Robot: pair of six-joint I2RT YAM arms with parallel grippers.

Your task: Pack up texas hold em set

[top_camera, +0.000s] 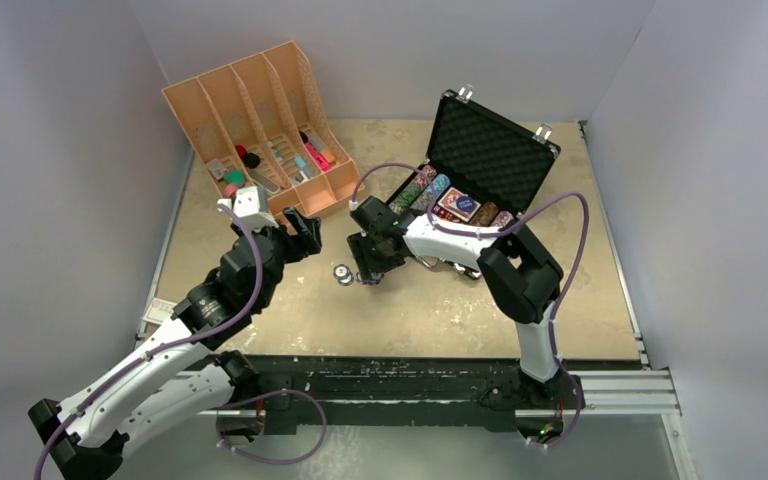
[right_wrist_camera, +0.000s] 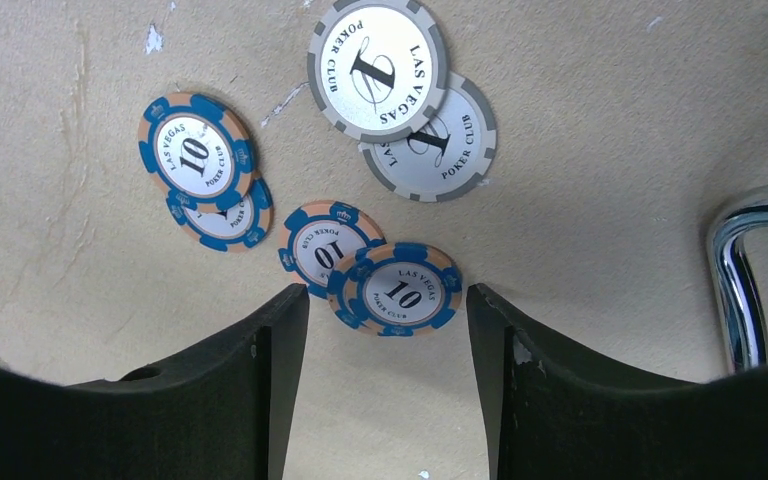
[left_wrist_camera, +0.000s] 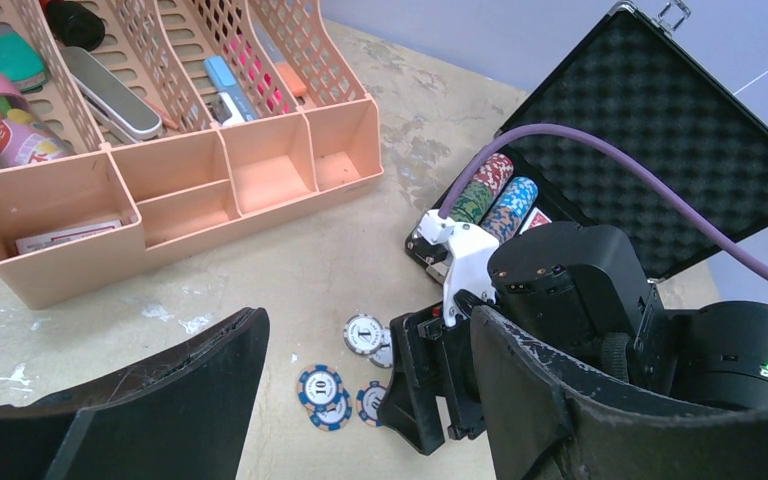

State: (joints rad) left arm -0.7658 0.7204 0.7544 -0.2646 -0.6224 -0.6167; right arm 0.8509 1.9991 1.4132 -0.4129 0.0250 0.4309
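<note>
Smooth poker chips (right_wrist_camera: pixel 395 292), scuffed matt tabletop (right_wrist_camera: pixel 600 300), handle (right_wrist_camera: pixel 732 280) probably polished metal.

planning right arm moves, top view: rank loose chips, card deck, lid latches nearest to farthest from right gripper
1. loose chips: on the table, just left of the right gripper
2. card deck: inside the case, back right
3. lid latches: top edge, farthest back

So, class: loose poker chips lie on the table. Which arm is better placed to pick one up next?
Right. The right gripper hangs just over the loose chips, open fingers either side of a blue 10 chip. The left gripper sits farther off, nearer the orange organiser.
</note>
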